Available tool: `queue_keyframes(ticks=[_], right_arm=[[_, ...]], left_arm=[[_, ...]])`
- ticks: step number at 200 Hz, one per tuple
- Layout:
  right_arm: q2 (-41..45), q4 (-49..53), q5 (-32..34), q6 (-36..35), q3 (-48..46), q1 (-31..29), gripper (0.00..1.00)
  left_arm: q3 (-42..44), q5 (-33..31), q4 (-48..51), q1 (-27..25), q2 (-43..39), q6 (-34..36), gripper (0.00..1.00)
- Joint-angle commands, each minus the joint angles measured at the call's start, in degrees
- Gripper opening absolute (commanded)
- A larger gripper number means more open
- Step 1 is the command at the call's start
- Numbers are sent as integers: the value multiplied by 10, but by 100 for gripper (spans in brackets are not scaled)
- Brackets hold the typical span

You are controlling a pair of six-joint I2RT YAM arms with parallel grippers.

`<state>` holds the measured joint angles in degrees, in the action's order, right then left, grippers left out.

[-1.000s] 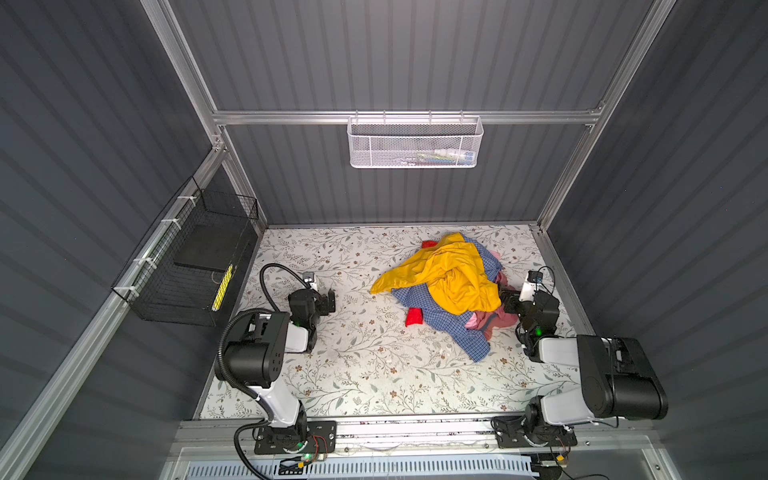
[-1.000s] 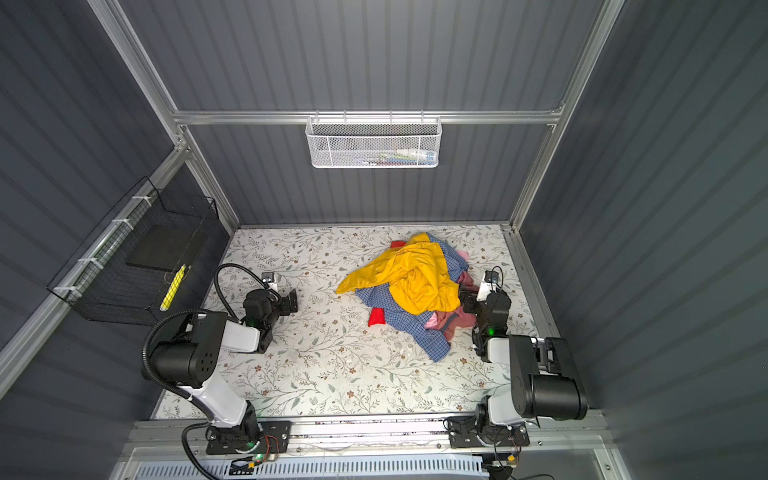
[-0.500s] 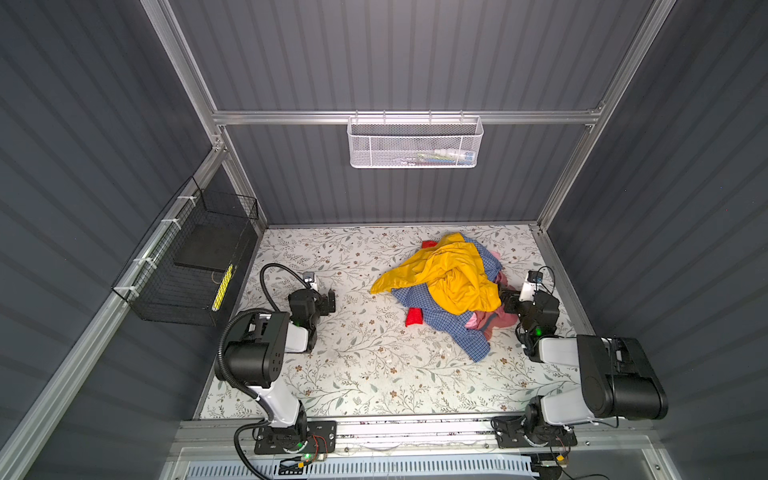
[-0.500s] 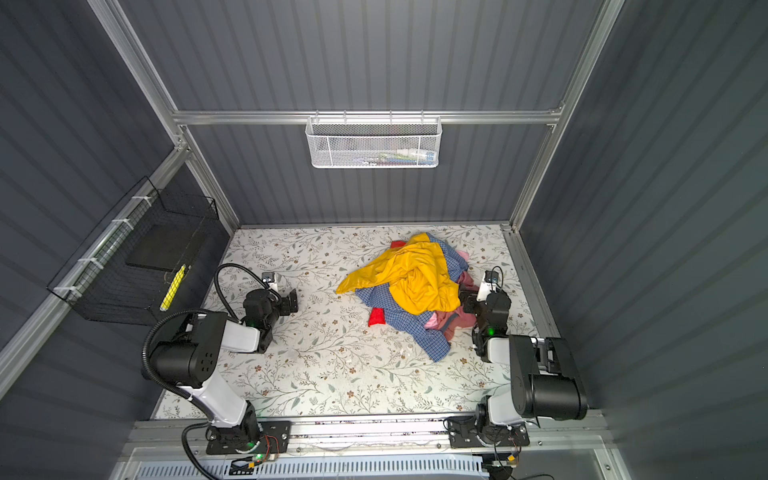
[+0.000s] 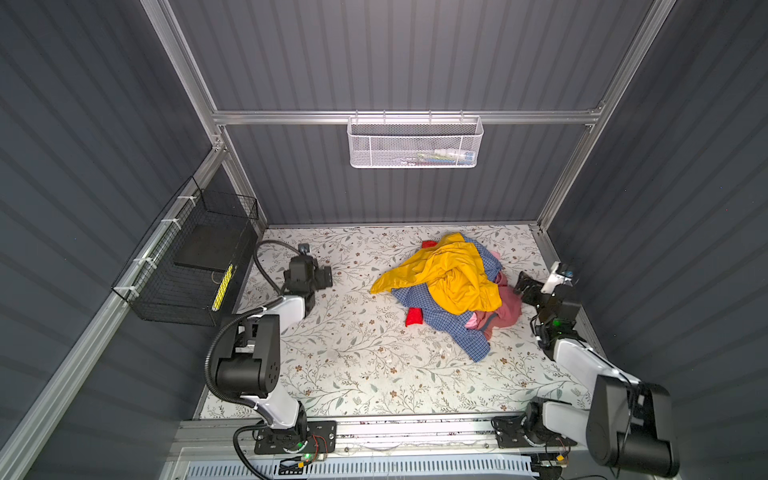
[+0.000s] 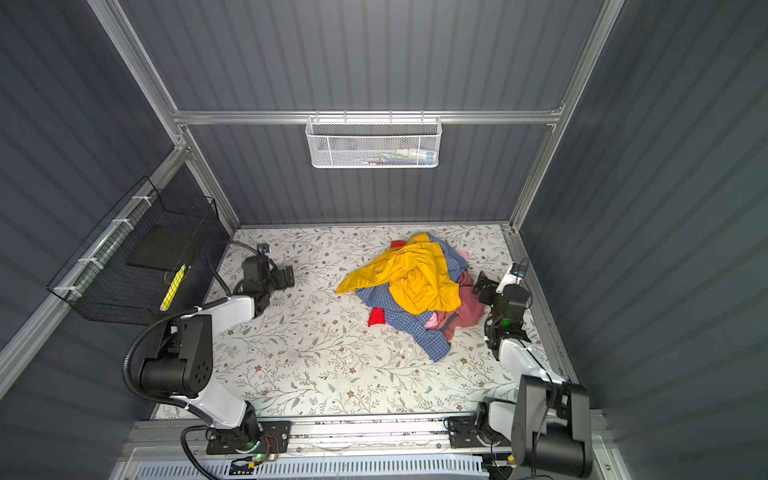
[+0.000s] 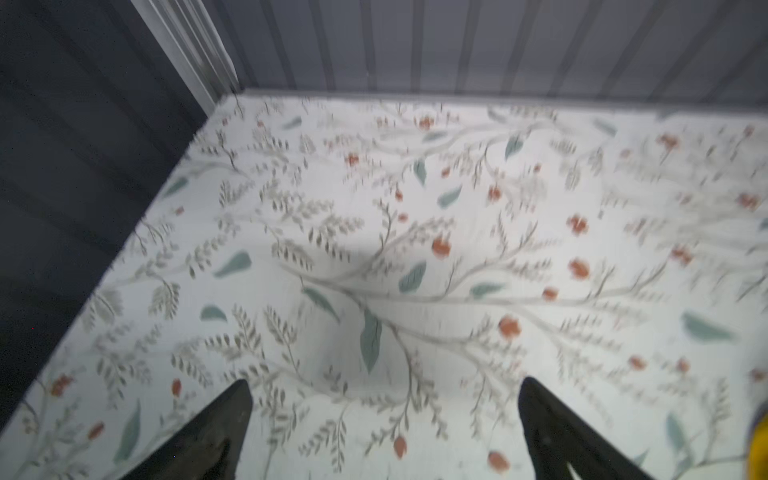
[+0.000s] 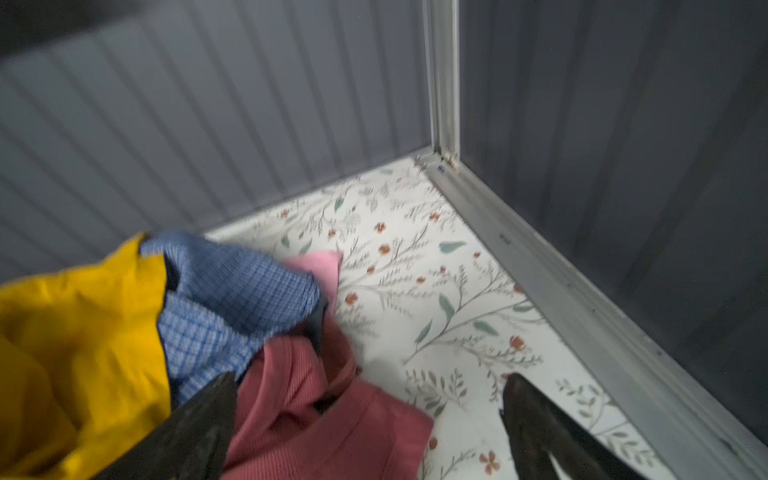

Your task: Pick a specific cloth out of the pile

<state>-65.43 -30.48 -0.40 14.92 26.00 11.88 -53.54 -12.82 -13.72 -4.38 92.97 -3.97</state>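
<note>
The pile [image 5: 453,282] [image 6: 415,282] lies on the right half of the floral table, with a yellow garment on top, a blue checked shirt [image 5: 467,338] and pink pieces [image 8: 324,415]. Of the red-orange cloth, one corner [image 5: 414,318] [image 6: 377,318] sticks out at the pile's near left, and another bit [image 5: 429,244] shows at its far edge; the rest is buried. My left gripper [image 5: 326,276] [image 7: 385,381] is open over bare table, well left of the pile. My right gripper [image 5: 523,286] [image 8: 372,376] is open at the pile's right edge, one finger over the pink garment, holding nothing.
A black wire basket [image 5: 195,266] hangs on the left wall and a white mesh basket [image 5: 415,143] on the back wall. An aluminium rail [image 8: 582,311] and the right wall run close beside my right gripper. Floral tabletop [image 5: 353,365] spreads in front of the pile.
Both arms have shifted slightly: the left gripper toward the back wall, the right wrist a little toward the right wall. Both stay open. The pile has not moved.
</note>
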Motion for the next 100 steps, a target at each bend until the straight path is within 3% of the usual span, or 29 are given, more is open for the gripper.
queue_keyframes(ticks=[1, 49, 100], right_arm=[[55, 182, -73, 71, 48, 9, 99], [136, 314, -205, 92, 117, 7, 99], [218, 416, -222, 50, 133, -48, 99]], left_arm=[[-27, 23, 179, 4, -53, -58, 100], [28, 55, 176, -6, -156, -123, 100], [84, 6, 202, -82, -246, -146, 100]])
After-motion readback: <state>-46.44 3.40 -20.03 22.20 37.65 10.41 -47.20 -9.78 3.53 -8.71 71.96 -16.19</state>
